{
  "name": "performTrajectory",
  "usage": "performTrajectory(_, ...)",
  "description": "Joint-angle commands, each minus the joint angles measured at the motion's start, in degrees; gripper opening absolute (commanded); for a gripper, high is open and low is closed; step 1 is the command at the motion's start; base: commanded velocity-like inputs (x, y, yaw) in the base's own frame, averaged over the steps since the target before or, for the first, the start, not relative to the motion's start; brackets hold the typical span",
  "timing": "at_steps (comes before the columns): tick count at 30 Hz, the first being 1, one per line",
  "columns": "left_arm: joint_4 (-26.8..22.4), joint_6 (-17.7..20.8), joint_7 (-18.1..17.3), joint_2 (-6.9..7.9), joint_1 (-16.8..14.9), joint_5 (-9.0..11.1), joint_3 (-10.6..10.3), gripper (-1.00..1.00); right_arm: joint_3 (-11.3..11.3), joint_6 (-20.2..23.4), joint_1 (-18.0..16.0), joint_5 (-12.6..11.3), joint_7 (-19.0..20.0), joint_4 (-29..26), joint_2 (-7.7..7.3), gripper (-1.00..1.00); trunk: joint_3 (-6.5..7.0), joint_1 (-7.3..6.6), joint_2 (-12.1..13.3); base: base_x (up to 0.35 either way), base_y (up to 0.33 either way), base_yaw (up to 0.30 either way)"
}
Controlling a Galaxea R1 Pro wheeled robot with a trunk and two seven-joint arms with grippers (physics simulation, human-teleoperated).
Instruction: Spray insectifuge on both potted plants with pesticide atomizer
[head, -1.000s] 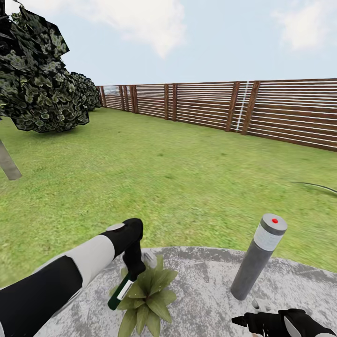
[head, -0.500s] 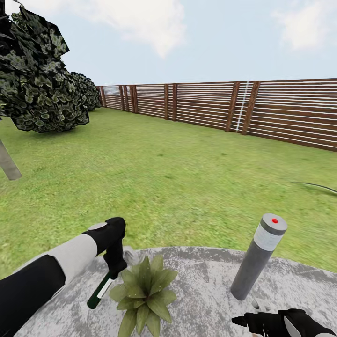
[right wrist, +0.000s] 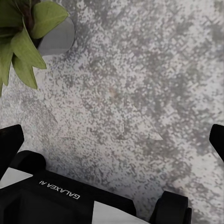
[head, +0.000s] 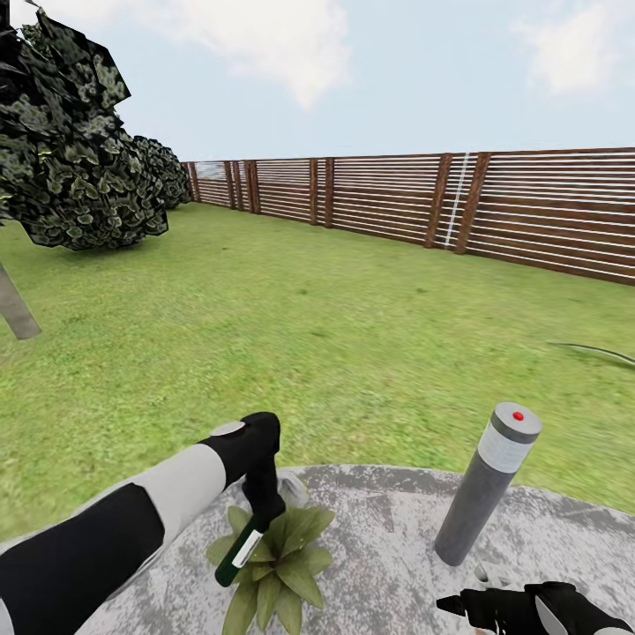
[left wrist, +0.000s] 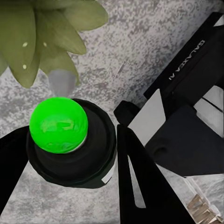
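Jaws of the left gripper pinch the slim dark green pesticide atomizer bottle with a white label band, which hangs tilted, its lower end angled toward the robot, directly over the low potted plant, a rosette of broad pointed olive-green leaves. Seen from the left wrist camera, the black fingers flank the bottle's dark round shoulder and its bright green domed cap, with olive leaves and speckled paving beyond. That plant sits on the grey round paved patio, a mottled concrete-like disc whose far edge curves against the lawn. A grey cylindrical bollard lamp with a pale band and a small red dot on its cap stands upright on the patio, well apart from the plant on the robot's right side. The right gripper hovers low over the paving near the lamp's base; in the right wrist view its two black fingertips sit wide apart above bare speckled stone, with more olive leaves at one corner. Past the patio a green lawn runs to a brown slatted wooden fence. Dark leafy trees stand on the robot's left under a pale blue, lightly clouded sky.
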Motion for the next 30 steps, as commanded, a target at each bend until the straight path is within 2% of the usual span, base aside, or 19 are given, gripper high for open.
performTrajectory(1, -0.09, 0.50, -0.53, -0.03, -0.04, -0.63, 0.16, -1.00, -0.47, 0.57, -0.01, 0.09, 0.18, -0.08, 0.01, 1.00, -0.06, -0.01, -0.03, 0.000, 0.000, 0.000)
performTrajectory(5, -0.07, 0.51, -0.53, 0.36, -0.39, -0.63, 0.26, -1.00, -0.47, 0.57, -0.01, 0.09, 0.18, -0.05, 0.01, 1.00, -0.06, -0.01, -0.03, 0.000, 0.000, 0.000)
performTrajectory(10, -0.05, 0.51, -0.53, 2.06, -1.75, -0.64, 0.51, -1.00, -0.47, 0.57, -0.01, 0.09, 0.18, -0.08, 0.01, 1.00, -0.06, -0.01, -0.03, 0.000, 0.000, 0.000)
performTrajectory(14, -0.01, 0.51, -0.53, 4.90, -3.39, -0.64, 0.66, -1.00, -0.47, 0.57, -0.01, 0.09, 0.18, -0.07, -0.02, 1.00, -0.06, -0.01, -0.03, 0.000, 0.000, 0.000)
performTrajectory(16, 0.00, 0.51, -0.52, 5.73, -3.59, -0.64, 0.67, -1.00, -0.47, 0.57, -0.01, 0.09, 0.18, -0.08, -0.01, 1.00, -0.06, -0.01, -0.03, 0.000, 0.000, 0.000)
performTrajectory(21, -0.02, 0.38, -0.28, 5.74, -3.67, -0.64, 0.59, -1.00, -0.47, 0.57, -0.01, 0.09, 0.18, -0.08, -0.06, 1.00, -0.06, -0.01, -0.03, 0.000, 0.000, 0.000)
performTrajectory(25, -0.13, 0.21, -0.07, 4.28, -3.54, -0.69, 0.40, -1.00, -0.47, 0.57, -0.01, 0.09, 0.18, -0.08, -0.04, 1.00, -0.06, -0.01, -0.03, 0.000, 0.000, 0.000)
performTrajectory(30, -1.53, 0.13, 4.35, 3.21, -3.23, -0.73, 0.27, -1.00, -0.47, 0.57, -0.01, 0.09, 0.18, -0.07, -0.07, 1.00, -0.06, -0.01, -0.03, 0.000, 0.000, 0.000)
